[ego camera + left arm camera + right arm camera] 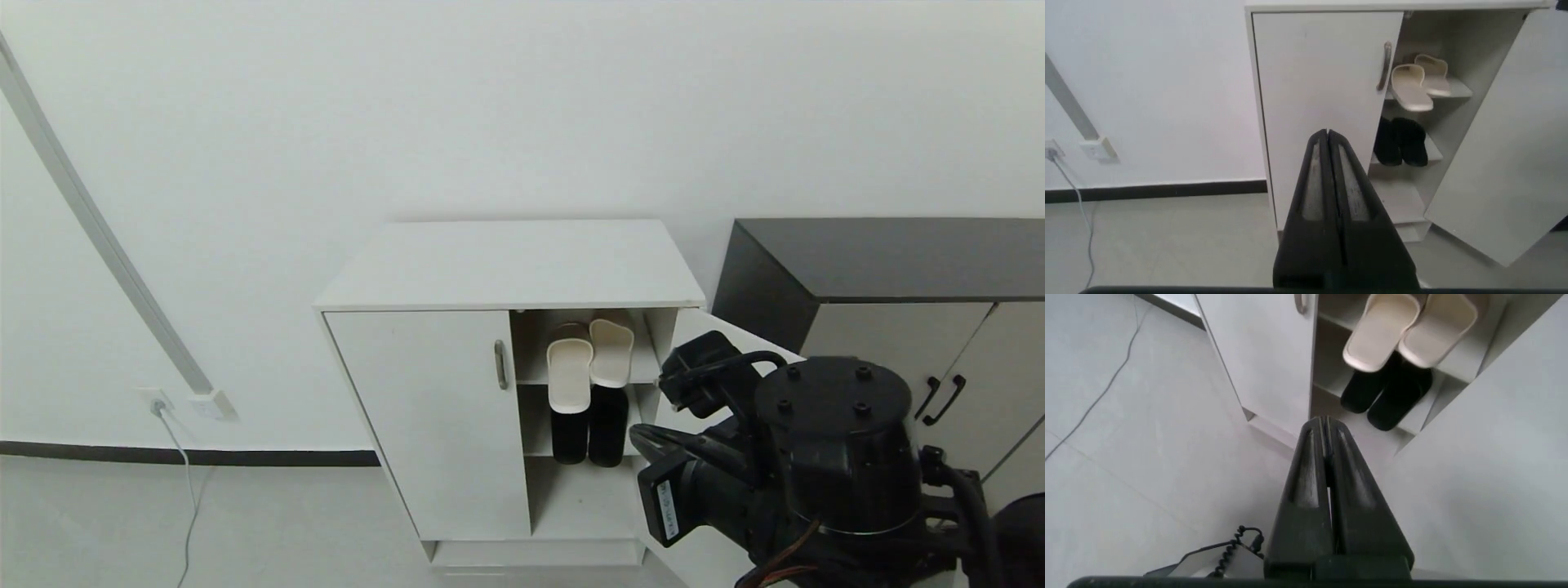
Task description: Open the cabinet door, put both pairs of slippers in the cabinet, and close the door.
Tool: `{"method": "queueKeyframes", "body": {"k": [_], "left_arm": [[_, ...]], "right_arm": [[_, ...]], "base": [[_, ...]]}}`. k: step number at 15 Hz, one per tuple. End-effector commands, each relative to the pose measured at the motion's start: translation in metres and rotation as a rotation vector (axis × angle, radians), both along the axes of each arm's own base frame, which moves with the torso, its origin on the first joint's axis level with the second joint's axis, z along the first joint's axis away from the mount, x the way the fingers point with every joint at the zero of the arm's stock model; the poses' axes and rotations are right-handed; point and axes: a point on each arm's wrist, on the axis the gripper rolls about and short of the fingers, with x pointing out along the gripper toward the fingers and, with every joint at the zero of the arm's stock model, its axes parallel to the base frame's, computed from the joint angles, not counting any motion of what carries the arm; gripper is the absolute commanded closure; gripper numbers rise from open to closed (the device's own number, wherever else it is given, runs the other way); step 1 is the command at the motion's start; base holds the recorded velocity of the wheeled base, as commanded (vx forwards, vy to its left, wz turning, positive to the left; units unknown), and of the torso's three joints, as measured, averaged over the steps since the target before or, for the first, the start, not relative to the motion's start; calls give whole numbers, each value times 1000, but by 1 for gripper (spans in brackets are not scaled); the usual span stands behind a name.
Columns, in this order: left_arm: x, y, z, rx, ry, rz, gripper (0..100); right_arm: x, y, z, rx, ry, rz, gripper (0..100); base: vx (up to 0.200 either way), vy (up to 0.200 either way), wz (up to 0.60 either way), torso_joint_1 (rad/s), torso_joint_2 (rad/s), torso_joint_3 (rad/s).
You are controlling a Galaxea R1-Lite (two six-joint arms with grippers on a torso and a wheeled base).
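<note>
Risks first: left tool [1328,163] is pressed together, holding nothing, and faces the shut left door [424,416] from well back, so low risk there. Both pairs are already in the cabinet [506,261]: beige slippers [570,374] on the top shelf [531,380], black slippers [569,437] on the shelf below [1436,153]. Only the closing looks left. Main worry is the beige pair, whose ends seem to hang past the shelf front (the black pair also sits near its edge, hard to tell how near). The swinging door could catch them, knock one to the floor, or stop short of shut. Handle [500,364] belongs to the shut door, so it's no help here. Right door [1503,147] stands wide open, swung out to the right. Right tool [1327,449] is also pressed together and empty, near that door and aimed at the open bay. Pushing a smooth flat panel with a narrow closed tip could slip off, pushing near the hinge might barely move it, and a hard shove could bounce it back open. Room, left to right: grey conduit [98,229] slants down the white wall [490,106] to a socket [155,402]. A cable [192,490] trails onto the pale floor [122,523], with dark skirting [188,454] along the wall. The cabinet stands against the wall, with a dark-topped cabinet [882,261] just beside it on the right.
</note>
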Motion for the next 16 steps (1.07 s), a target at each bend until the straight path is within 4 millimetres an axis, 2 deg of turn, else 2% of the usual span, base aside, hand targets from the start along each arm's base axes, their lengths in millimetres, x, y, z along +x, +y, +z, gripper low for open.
{"method": "queueKeyframes", "body": {"k": [1, 6, 16], "left_arm": [[0, 0, 0, 0, 2, 0, 100], [0, 0, 0, 0, 2, 0, 100], [0, 0, 0, 0, 2, 0, 100]], "right_arm": [[0, 0, 0, 1, -1, 1, 100], [0, 0, -1, -3, 2, 1, 100], [1, -2, -7, -6, 5, -4, 100]], "base": [[0, 0, 0, 246, -579, -330], [0, 0, 0, 252, -569, -318], [0, 0, 0, 178, -375, -205]]}}
